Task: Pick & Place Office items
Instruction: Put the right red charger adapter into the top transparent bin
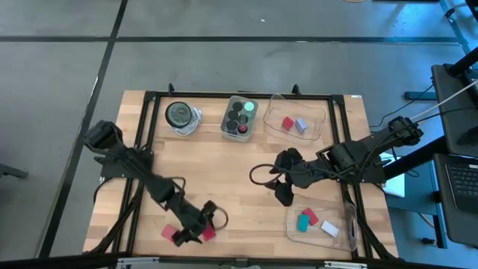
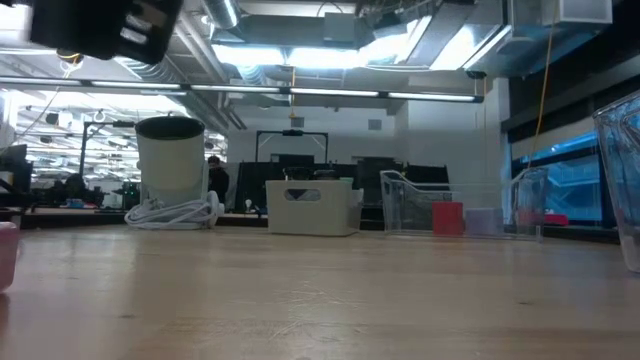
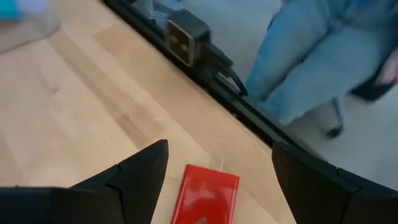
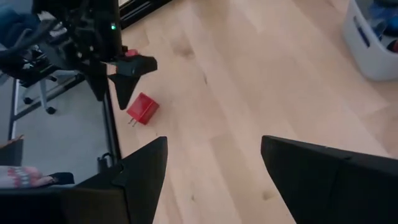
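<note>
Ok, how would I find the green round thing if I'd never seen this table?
Look along the far edge of the wooden table for the small grey bin sitting between the round grey dish and a clear tray. The green cylinder stands inside that bin. Its neighbours in there are dark; it alone is bright green.

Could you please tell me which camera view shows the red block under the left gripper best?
The left wrist view: the red block lies large between the open fingers. The high view shows it partly hidden; the right wrist view, small and distant; the low view, cut off at the left edge.
</note>
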